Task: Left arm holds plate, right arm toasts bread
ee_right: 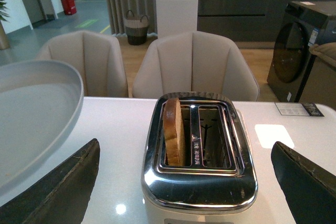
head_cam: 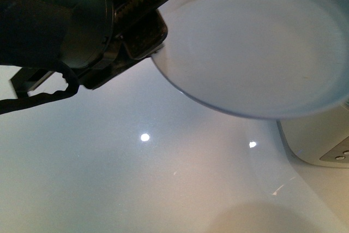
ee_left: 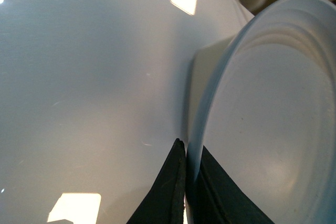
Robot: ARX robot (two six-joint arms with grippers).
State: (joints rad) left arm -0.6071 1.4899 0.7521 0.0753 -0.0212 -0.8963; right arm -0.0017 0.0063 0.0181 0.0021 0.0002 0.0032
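The step in hand looks to be the right arm's reach for the bread. The slice stands upright in one slot of the toaster, the slot on the plate's side, with its rounded top well proud of the chrome.

To do this well, the right end effector should come down centred over the slice. Its fingers should be turned to meet the two flat faces rather than the crust edges, and should stay clear of the slot's metal lips. A light squeeze is enough, I judge, since a thick slice would dent or tear under a hard one. A straight lift out of the slot would avoid snagging it on the guides inside.

That end effector is spread wide and holds nothing. Its two dark fingers frame the toaster from the near side, apart from it.

The left arm reaches in from the left, raised above the surface. The left end effector is closed on the left rim of the plate, with one jaw on each face of the rim. The plate is empty and hangs in the air just left of the toaster, clear of the surface. In the right wrist view it looks clearly tilted. It serves best held steady and close beside the toaster, so the slice has a short trip and does not slide off.
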